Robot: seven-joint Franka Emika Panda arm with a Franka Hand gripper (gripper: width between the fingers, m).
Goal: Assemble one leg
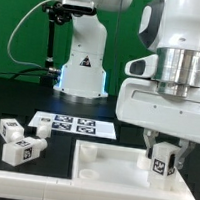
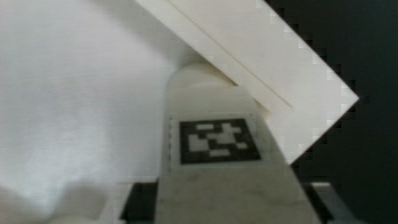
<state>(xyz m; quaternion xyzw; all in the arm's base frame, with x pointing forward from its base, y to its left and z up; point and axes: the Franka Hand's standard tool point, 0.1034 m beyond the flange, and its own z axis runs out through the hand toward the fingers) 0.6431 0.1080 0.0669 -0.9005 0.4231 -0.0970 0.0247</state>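
My gripper (image 1: 163, 156) is shut on a leg (image 1: 163, 162), a white square peg with a black-and-white tag. It holds the leg upright over the corner of the flat white panel (image 1: 106, 161) at the exterior view's right. In the wrist view the leg (image 2: 222, 135) runs out from between the dark fingers (image 2: 148, 203) of the gripper (image 2: 228, 208) and points at the panel's raised rim corner (image 2: 267, 65). I cannot tell whether the leg's tip touches the panel. Three more legs (image 1: 16, 139) lie loose at the exterior view's left.
The marker board (image 1: 73, 125) lies on the black table behind the panel. The arm's white base (image 1: 82, 61) stands at the back before a green wall, with a cable at its side. A white ledge (image 1: 38, 187) runs along the front.
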